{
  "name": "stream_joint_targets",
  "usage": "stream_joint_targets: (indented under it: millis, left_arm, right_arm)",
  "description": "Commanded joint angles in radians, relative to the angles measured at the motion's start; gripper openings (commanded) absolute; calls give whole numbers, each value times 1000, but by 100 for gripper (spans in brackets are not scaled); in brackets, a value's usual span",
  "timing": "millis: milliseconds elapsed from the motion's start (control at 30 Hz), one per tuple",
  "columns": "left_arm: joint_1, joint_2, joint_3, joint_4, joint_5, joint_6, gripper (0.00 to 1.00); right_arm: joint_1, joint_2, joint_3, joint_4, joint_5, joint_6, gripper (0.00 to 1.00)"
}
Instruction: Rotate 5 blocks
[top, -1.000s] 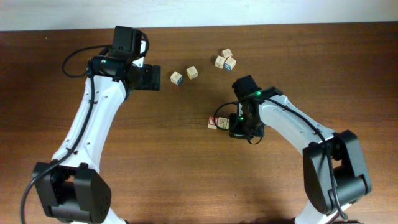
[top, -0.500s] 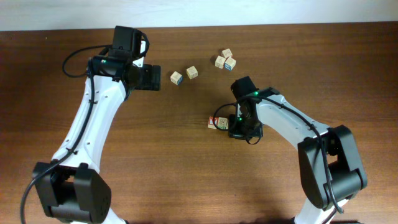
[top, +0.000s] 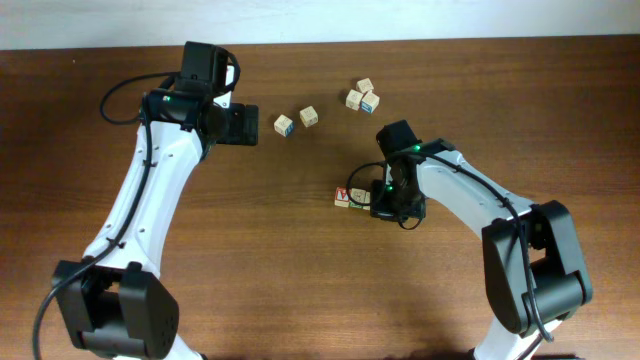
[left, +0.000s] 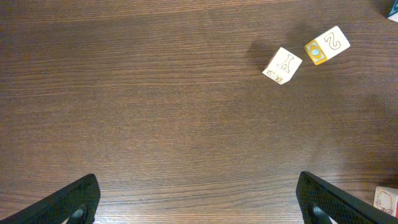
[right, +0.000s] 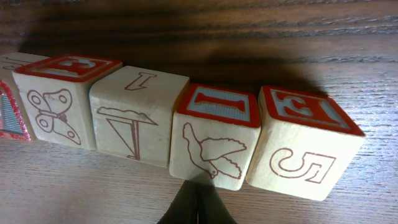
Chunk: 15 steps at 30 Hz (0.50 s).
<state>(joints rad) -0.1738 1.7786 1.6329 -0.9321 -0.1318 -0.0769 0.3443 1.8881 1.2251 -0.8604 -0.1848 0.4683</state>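
Right arm (top: 460, 190) nudged rightward; right jaws pressed together at blocks (right: 214, 140); left jaws spread.

Yellow-faced cube (left: 327, 45) on table (left: 155, 124); pale cube (left: 282, 65) just left of it. Left gripper (left: 200, 202) well below, jaws wide.

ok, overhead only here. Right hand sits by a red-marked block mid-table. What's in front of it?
Observer: Right wrist shows a row of blocks side by side with red-framed tops, not a single one.
Operator: Which one is it facing?
Observer: The bird block, red I on top, straight ahead of the right hand.
Operator: Open or shut?
Observer: Shut, tips together in a point.
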Motion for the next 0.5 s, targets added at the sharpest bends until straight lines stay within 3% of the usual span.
stream_joint_targets:
  millis: [0,267,467]
  left_arm:
    - [6,6,18,-2,-7,-16,99]
    - [6,6,18,-2,-7,-17,99]
    - [6,6,18,-2,-7,-17,99]
  right_arm:
    - [-4,11,-9,2,9,5,4]
    - [-5,-9,8,-22,2,4,4]
    - [-33,-143,58,-60,24,4,4]
